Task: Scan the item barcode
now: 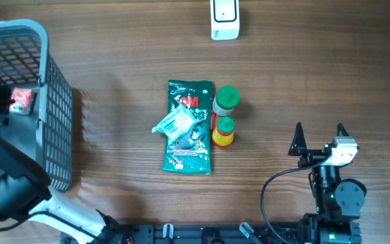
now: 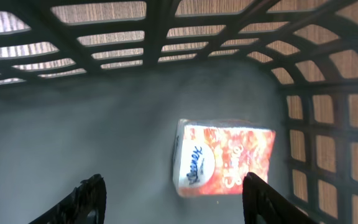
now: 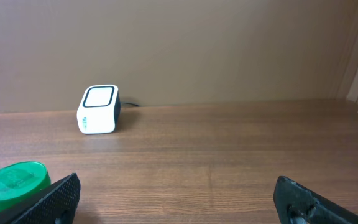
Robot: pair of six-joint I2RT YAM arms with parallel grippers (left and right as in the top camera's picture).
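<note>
A red-and-orange tissue pack (image 2: 225, 158) lies on the grey floor of the basket (image 1: 53, 88); from overhead the pack (image 1: 21, 100) sits near the basket's right wall. My left gripper (image 2: 173, 179) is down inside the basket, open, with its fingertips (image 2: 95, 186) either side of the pack's near edge; the right tip is close to the pack, the left one well clear. The white barcode scanner (image 1: 225, 20) stands at the table's far edge, also in the right wrist view (image 3: 98, 110). My right gripper (image 1: 319, 129) is open and empty at the near right.
Mid-table lie a green packet (image 1: 189, 129) with a small clear pouch (image 1: 175, 123) on it, a green-lidded jar (image 1: 226, 99) and a small yellow bottle (image 1: 223, 131). The jar's lid (image 3: 14, 180) shows by my right gripper's left finger. Basket mesh walls (image 2: 328, 124) surround the left gripper.
</note>
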